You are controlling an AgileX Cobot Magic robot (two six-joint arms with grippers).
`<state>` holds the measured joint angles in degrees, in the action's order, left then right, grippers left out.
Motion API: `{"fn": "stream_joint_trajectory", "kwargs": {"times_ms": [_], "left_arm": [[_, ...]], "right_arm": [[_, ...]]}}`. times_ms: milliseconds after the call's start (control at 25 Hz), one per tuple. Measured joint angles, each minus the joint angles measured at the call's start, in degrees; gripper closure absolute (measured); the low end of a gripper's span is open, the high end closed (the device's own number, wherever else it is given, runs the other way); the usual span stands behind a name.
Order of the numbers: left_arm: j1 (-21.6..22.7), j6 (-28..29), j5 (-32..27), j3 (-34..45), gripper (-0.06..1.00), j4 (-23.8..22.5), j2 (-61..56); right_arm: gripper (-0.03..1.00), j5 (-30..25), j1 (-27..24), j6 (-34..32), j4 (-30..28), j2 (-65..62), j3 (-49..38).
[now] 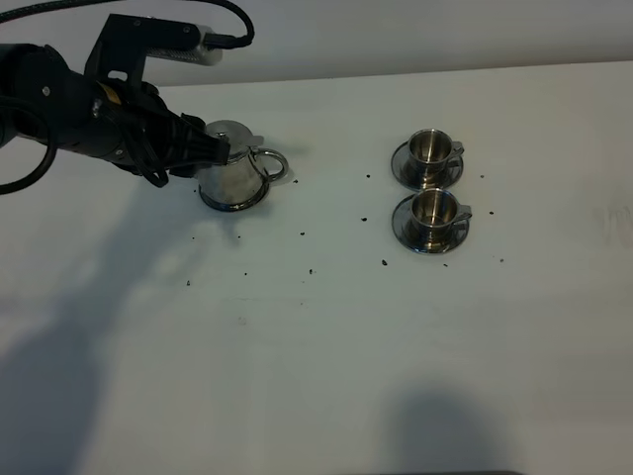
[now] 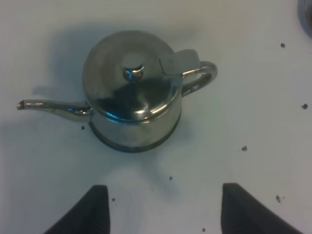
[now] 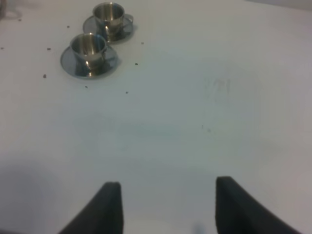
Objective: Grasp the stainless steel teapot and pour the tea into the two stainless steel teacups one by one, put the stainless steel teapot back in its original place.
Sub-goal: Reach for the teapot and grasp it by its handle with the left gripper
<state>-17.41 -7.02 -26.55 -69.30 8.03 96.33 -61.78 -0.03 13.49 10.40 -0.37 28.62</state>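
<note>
Item: stainless steel teapot (image 2: 131,92), upright on table (image 1: 316,346). Left gripper (image 2: 164,186) jaws wide, empty. Risk: a grasp missing the handle (image 1: 273,164) at 3 o'clock would likely tip it.

Light is soft, cool and rather dim, and seems to fall from above on the far side. The white tabletop (image 1: 326,327) greys toward the near edge of the high view. The arm (image 1: 69,109) throws a broad, hazy shadow over the near left corner, and another dark patch lies at the near edge. The teapot (image 2: 131,87) carries small bright glints, a dark reflection on its lid and a faint surrounding shadow. The two cups (image 3: 88,46) (image 3: 108,12) look soft, slightly out of focus. The left claw (image 2: 164,187) and right claw (image 3: 168,183) show only as black, blurred silhouettes. All three pictures are mildly grainy.
</note>
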Motion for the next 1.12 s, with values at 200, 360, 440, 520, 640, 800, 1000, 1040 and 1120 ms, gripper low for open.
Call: {"fn": "stream_joint_trajectory", "kwargs": {"times_ms": [200, 360, 440, 520, 640, 800, 1000, 1040, 1120], "left_arm": [[0.00, -8.98, -4.19, -5.56, 0.41, 9.17, 2.95], [-0.45, -17.29, -14.85, -15.76, 0.41, 18.26, 9.72], [-1.72, -18.76, -19.96, -21.25, 0.41, 19.41, 13.30], [-3.82, -18.67, -24.44, -26.90, 0.41, 18.35, 16.69], [-8.06, -15.88, -30.21, -35.87, 0.41, 12.14, 21.25], [-13.09, -10.03, -36.63, -48.58, 0.41, 1.16, 26.63], [-14.81, -5.55, -41.49, -59.58, 0.41, -4.86, 33.07], [-14.81, -5.18, -41.49, -60.64, 0.41, -5.28, 34.18], [-14.47, -4.33, -41.49, -61.79, 0.41, -6.75, 36.66]], "right_arm": [[0.55, -0.02, 0.00, 0.05, 0.00, 0.00, -0.05], [0.55, -0.02, 0.00, 0.05, 0.02, 0.00, -0.05], [0.55, -0.02, 0.00, 0.05, 0.02, 0.00, -0.11], [0.55, -0.02, 0.00, 0.01, 0.02, 0.00, -0.11], [0.55, -0.02, 0.00, 0.01, 0.02, 0.00, -0.11], [0.55, -0.02, 0.00, 0.01, 0.02, 0.00, -0.11], [0.55, -0.02, 0.00, 0.01, 0.02, 0.00, -0.11], [0.55, -0.02, 0.00, 0.01, 0.02, 0.00, -0.11], [0.55, -0.02, 0.00, 0.06, 0.07, 0.00, -0.11]]}}
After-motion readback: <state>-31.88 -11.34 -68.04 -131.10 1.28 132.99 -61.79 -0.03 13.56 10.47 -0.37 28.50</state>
